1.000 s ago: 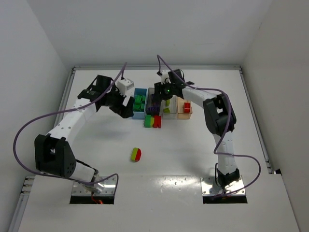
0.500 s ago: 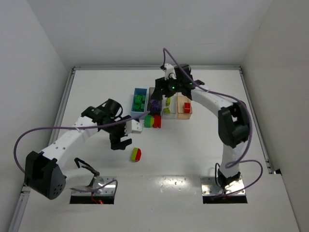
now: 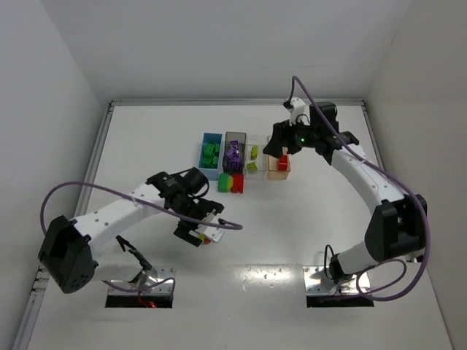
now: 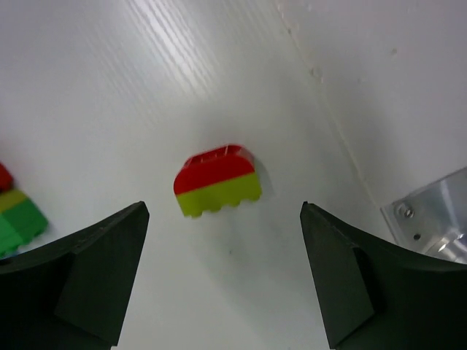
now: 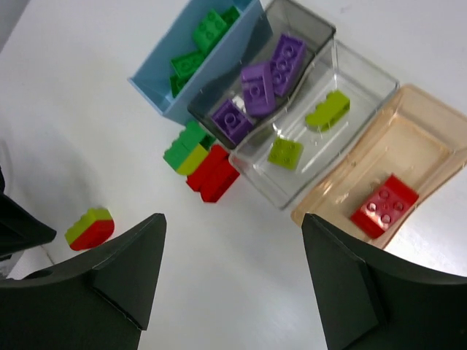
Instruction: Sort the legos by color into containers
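Note:
A loose red and yellow-green lego [image 4: 217, 181] lies on the table just ahead of my open left gripper [image 4: 226, 292], and nothing is between its fingers. In the top view the left gripper [image 3: 195, 229] hangs over that piece. My right gripper [image 3: 277, 148] is open and empty, raised above the tan bin [image 3: 278, 172]. From the right wrist I see the blue bin [image 5: 157, 80] with green bricks, the dark grey bin [image 5: 314, 33] with purple bricks [image 5: 255, 87], the clear bin [image 5: 365, 73] with yellow-green bricks [image 5: 326, 111], and the tan bin [image 5: 430, 138] with a red brick [image 5: 383, 205].
A joined clump of green, yellow-green and red legos [image 3: 231, 182] sits on the table right in front of the grey bin [image 3: 235, 137]. White walls close the table at the back and sides. A metal base plate [image 4: 438, 219] lies near the left gripper.
My left arm swung from the blue bin down to the loose red and yellow-green lego. My right gripper opened over the grey bin, then drew back to the right, above the tan bin.

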### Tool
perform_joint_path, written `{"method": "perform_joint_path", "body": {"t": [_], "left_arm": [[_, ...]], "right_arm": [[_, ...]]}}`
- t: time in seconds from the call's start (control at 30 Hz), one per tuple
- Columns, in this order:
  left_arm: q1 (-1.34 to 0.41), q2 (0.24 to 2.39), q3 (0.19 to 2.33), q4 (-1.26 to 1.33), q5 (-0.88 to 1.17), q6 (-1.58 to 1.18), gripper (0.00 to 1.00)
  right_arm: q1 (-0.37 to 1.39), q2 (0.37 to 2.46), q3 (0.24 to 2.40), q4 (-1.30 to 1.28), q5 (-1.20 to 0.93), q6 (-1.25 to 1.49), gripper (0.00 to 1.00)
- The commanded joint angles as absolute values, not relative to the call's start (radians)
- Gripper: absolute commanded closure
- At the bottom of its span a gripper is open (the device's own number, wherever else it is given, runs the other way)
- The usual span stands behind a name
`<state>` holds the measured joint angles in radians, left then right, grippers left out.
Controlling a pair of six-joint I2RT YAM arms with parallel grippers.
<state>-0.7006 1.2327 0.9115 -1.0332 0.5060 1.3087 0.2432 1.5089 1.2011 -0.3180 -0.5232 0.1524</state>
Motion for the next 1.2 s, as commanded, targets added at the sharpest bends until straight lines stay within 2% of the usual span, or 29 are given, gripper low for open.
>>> {"method": "perform_joint_path", "body": {"t": [0.0, 0.2, 0.3, 0.57, 0.87, 1.17], "left_arm": [[-0.759, 1.316, 0.983, -0.945, 0.592, 1.002, 0.09], [-0.769, 1.238, 0.914, -0.699, 0.562, 0.602, 0.09], [-0.769, 1.192, 0.843, -0.635, 0.509, 0.522, 0.08], [-0.81, 1.092, 0.681, -0.65, 0.31, 0.649, 0.01], [-0.729, 1.081, 0.588, -0.652, 0.328, 0.943, 0.01], [-0.693, 1.133, 0.578, -0.604, 0.37, 0.989, 0.01]], "right_arm": [[0.216, 1.47, 1.17, -0.366, -0.528, 0.123, 0.24], [0.183, 1.46, 1.161, -0.379, -0.569, 0.141, 0.24], [0.172, 1.46, 1.161, -0.379, -0.581, 0.152, 0.24], [0.152, 1.46, 1.143, -0.368, -0.61, 0.152, 0.24], [0.133, 1.471, 1.124, -0.359, -0.63, 0.161, 0.24], [0.124, 1.499, 1.115, -0.359, -0.649, 0.161, 0.24]]}}
